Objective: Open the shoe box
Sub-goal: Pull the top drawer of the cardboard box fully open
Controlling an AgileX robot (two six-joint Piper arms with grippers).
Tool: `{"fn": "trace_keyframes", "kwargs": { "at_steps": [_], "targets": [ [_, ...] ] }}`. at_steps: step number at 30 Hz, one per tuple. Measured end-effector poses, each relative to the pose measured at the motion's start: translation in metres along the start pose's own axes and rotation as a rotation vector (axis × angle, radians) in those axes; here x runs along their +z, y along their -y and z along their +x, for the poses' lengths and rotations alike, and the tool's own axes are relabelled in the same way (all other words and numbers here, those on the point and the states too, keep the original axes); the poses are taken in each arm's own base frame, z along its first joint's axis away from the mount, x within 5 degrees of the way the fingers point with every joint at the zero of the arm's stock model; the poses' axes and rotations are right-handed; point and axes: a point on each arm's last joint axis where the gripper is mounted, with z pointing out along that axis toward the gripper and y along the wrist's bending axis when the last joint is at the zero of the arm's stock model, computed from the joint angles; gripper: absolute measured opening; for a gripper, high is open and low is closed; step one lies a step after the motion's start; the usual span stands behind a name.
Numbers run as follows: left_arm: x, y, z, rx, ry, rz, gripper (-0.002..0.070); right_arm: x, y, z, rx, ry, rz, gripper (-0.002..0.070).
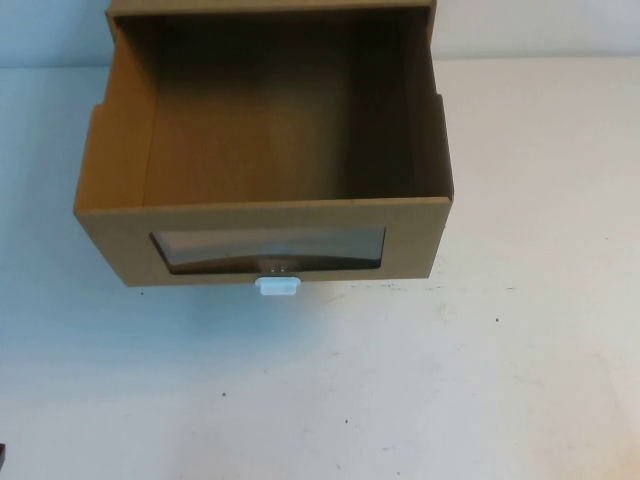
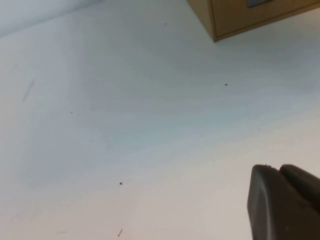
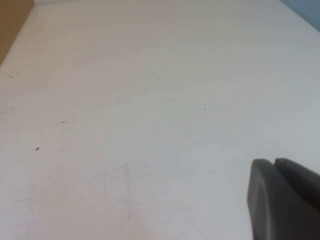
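On the far half of the white worktop [image 1: 450,400], a little left of the middle, we find the shoe box [image 1: 265,215] standing open. Its brown cardboard drawer [image 1: 270,140] is slid out toward the robot from the outer sleeve [image 1: 270,6], and we look straight down onto the drawer's bare brown floor. We see a clear window [image 1: 268,248] set across the box's front panel. Just under the window, at the panel's lower edge, a small white pull tab [image 1: 277,286] sticks out over the worktop.

From the left wrist we see the left gripper [image 2: 277,170] above bare worktop, well apart from the shoe box, of which only a front corner shows. Its two dark fingers [image 2: 265,205] lie pressed together with only a thin seam between them, clenched on nothing.

From the right wrist we see the right gripper [image 3: 274,162] likewise above bare worktop and well apart from the shoe box, which shows only as a brown sliver. Its fingers [image 3: 265,200] are also clenched tight together and grasp nothing.

A few tiny dark specks [image 2: 120,183] dot the worktop on the robot's side of the shoe box.
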Motion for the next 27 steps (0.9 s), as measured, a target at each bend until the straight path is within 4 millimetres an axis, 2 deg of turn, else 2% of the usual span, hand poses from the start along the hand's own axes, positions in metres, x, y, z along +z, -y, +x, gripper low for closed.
{"fn": "trace_keyframes", "kwargs": {
  "at_steps": [11, 27],
  "targets": [
    [0.0, 0.0, 0.0, 0.0, 0.0, 0.0, -0.0004, 0.0, -0.0021, 0.0008, -0.084, -0.008, -0.023, -0.0013],
    [0.0, 0.0, 0.0, 0.0, 0.0, 0.0, -0.0004, -0.0001, -0.0049, 0.0012, -0.004, -0.013, -0.054, -0.0013]
  ]
}}
